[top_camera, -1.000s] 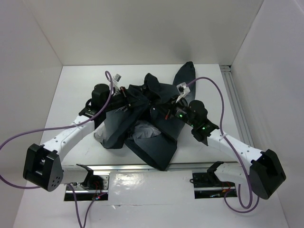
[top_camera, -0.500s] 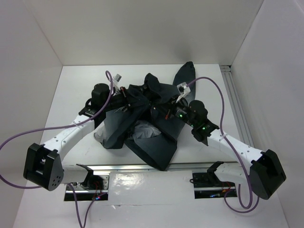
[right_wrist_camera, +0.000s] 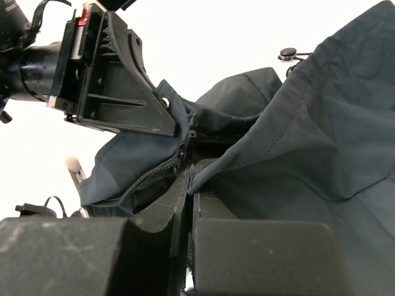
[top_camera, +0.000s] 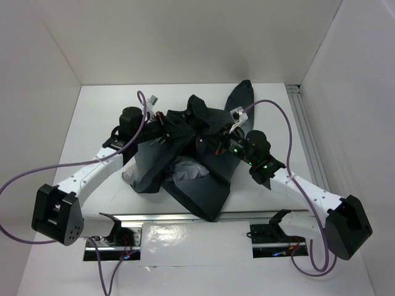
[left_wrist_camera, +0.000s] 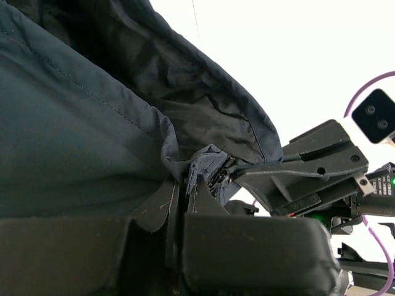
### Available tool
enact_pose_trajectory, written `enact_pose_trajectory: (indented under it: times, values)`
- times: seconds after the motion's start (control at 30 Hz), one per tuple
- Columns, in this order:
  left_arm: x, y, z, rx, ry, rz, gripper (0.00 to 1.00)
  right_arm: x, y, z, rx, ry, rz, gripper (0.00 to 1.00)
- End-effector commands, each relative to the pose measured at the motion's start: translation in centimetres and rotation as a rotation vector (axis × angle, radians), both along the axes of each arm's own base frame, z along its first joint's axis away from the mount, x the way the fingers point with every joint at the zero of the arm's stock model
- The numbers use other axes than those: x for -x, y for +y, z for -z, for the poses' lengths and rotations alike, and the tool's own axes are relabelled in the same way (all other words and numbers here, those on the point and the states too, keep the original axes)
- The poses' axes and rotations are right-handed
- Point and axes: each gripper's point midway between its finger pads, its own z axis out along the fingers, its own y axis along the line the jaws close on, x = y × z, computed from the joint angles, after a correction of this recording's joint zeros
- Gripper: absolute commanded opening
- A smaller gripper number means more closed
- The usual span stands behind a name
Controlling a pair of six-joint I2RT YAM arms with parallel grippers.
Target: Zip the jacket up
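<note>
Jacket (top_camera: 185,169) lay bunched on the table (top_camera: 92,117); left gripper (left_wrist_camera: 181,188) and right gripper (right_wrist_camera: 188,172) each pinched fabric by its zipper (right_wrist_camera: 151,177); judged mid-alignment; next move needed the zipper halves mated precisely.

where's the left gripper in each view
top external: left gripper is left of centre, its tips in the jacket folds
left wrist: left gripper at bottom centre, shut on the jacket
right wrist: left gripper at upper left, black body angling down to the fabric
shared landmark: the zipper edge it pinches, seen in both wrist views
</note>
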Motion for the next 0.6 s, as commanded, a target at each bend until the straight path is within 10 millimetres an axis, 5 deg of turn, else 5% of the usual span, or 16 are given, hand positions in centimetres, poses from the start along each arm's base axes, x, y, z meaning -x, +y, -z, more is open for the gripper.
enact_pose_trajectory:
  times: [0.0, 0.57]
  values:
    - [-0.7, -0.4, -2.3, 0.032, -0.056, 0.017, 0.0, 0.4, 0.2, -4.3, -0.053, -0.1, -0.013, 0.0]
    - [-0.5, -0.3, -2.1, 0.042, -0.045, 0.028, 0.0, 0.4, 0.6, -3.4, -0.031, -0.085, -0.033, 0.0]
